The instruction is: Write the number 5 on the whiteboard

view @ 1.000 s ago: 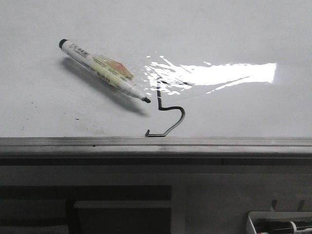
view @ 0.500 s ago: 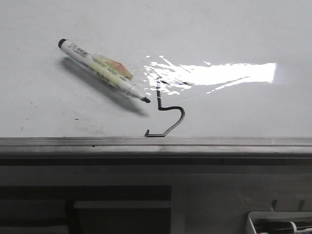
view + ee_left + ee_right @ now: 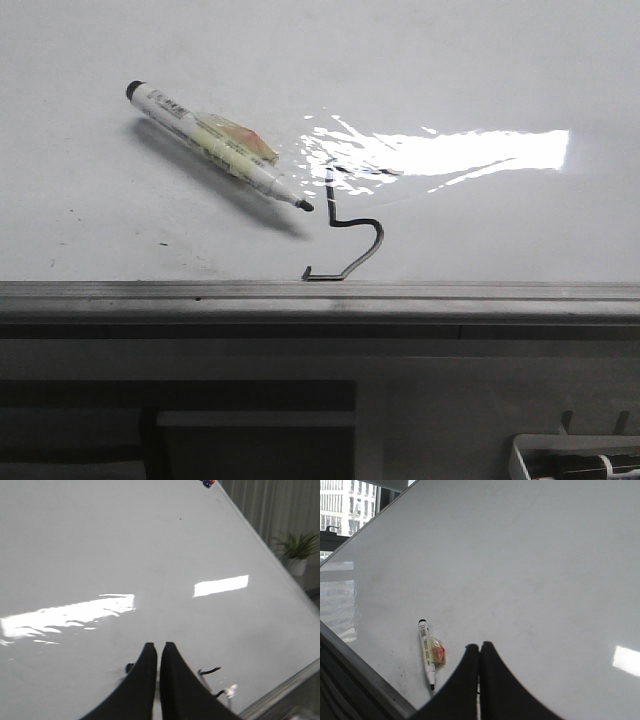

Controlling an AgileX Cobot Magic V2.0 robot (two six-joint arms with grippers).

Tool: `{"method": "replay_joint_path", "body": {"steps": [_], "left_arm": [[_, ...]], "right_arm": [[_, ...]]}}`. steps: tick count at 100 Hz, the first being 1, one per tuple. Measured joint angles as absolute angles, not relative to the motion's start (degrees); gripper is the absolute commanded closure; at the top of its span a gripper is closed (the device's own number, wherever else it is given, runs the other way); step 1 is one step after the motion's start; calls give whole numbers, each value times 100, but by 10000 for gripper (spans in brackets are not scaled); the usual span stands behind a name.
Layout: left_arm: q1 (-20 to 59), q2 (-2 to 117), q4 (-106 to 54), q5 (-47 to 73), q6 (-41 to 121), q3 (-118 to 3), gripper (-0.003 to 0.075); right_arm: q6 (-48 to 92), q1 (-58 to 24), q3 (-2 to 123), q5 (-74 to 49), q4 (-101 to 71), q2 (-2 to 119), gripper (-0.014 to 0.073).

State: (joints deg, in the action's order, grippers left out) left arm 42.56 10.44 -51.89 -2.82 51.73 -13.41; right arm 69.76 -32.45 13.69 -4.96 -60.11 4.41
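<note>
The whiteboard (image 3: 480, 60) fills the front view, with its grey rail (image 3: 400, 292) along the near edge. The number 5 (image 3: 329, 200) is drawn in thin black line just above the rail, partly under a bright glare. A white marker (image 3: 215, 145) with a black cap end and a yellow-orange label lies loose on the board, its tip beside the 5. Neither gripper shows in the front view. My left gripper (image 3: 156, 645) is shut and empty over the board, with black strokes (image 3: 210, 671) beside it. My right gripper (image 3: 480, 646) is shut and empty, the marker (image 3: 426, 652) beside it.
A white tray (image 3: 570, 460) holding markers sits below the rail at the lower right. A potted plant (image 3: 297, 550) stands beyond the board's edge. Small red and blue magnets (image 3: 208, 482) sit at a far corner. Windows (image 3: 345, 505) lie past the board.
The whole front picture has shifted a few pixels to the right. The marker and the 5 keep their places relative to each other.
</note>
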Motion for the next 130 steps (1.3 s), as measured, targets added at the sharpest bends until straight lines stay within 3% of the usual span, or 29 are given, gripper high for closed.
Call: {"method": "replay_joint_path", "body": {"steps": [14,26,45,67,130], "left_arm": [[3199,439,-3472,246,4449,-813,741],[2047,-10,-1855,668,2405,-405,741],[710,-38,-975,1350,387,-66,741],[502,-38,-855,1919,138,21,741],[492,-38,-923,1945,120,21,741]], "right_arm": [[6976,-3245,1369,-496,-6011,441,657],[6976,-3245,1369,-486,-6011,441,657],[6976,-3245,1369,-488,-6011,441,657],[6976,-3245,1369,-488,-6011,441,657],[6966,-3245,1369,-488,-6011,441,657]]}}
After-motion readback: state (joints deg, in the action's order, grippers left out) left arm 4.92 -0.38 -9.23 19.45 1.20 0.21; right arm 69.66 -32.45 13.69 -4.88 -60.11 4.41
